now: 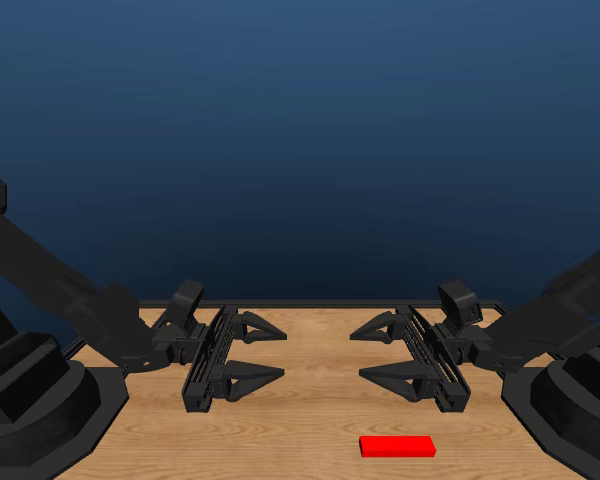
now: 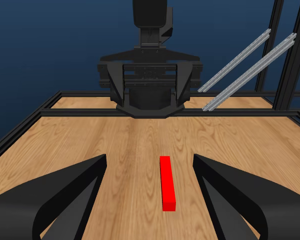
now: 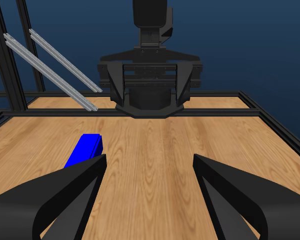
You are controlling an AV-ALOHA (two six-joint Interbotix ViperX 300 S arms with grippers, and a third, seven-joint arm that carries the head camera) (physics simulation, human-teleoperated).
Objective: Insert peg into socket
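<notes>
Head view: the left tool [image 1: 265, 350] and right tool [image 1: 372, 350] hang over the wooden surface [image 1: 310, 415], tips facing, jaws spread wide, each holding nothing. The peg [image 1: 397, 446] lies flat on the surface, nearer the right tool.

Left wrist view: the peg [image 2: 166, 182] lies between the spread jaws, untouched.

Right wrist view: the socket [image 3: 84, 150] lies on the surface just beside one spread jaw.
</notes>
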